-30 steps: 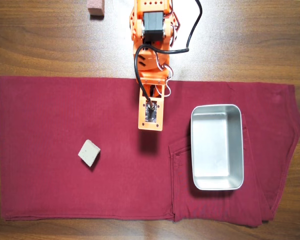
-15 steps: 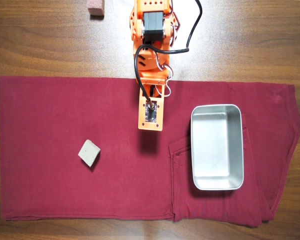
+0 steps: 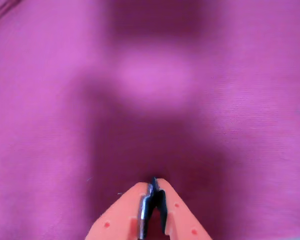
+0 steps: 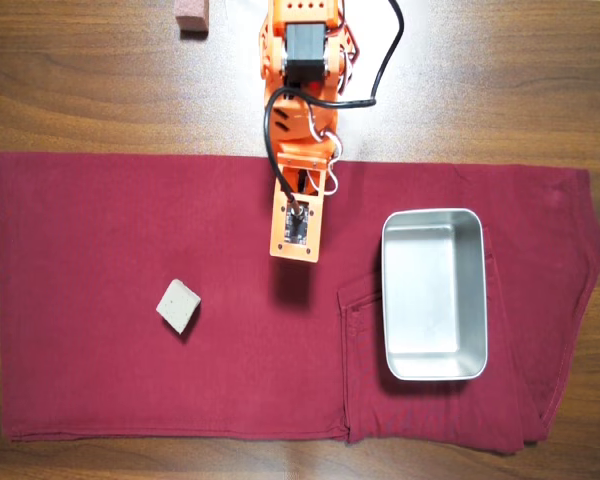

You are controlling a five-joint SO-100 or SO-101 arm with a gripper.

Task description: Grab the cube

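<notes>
The cube [image 4: 178, 305] is small, pale beige-grey and rough. It lies on the dark red cloth [image 4: 100, 220], left of centre in the overhead view. It does not show in the wrist view. My orange gripper [image 3: 154, 183] enters the wrist view from the bottom edge, its jaws pressed together with nothing between them, above bare cloth [image 3: 150, 80]. In the overhead view the orange arm [image 4: 298, 215] reaches down from the top centre and its wrist covers the fingers. The arm's end is well to the right of the cube and farther back.
A shiny metal tray [image 4: 390, 300] sits on the cloth to the right of the arm. A pinkish-red block [image 4: 191, 15] lies on the wooden table [image 4: 80, 80] at the top edge. The cloth has folds and a seam near the tray.
</notes>
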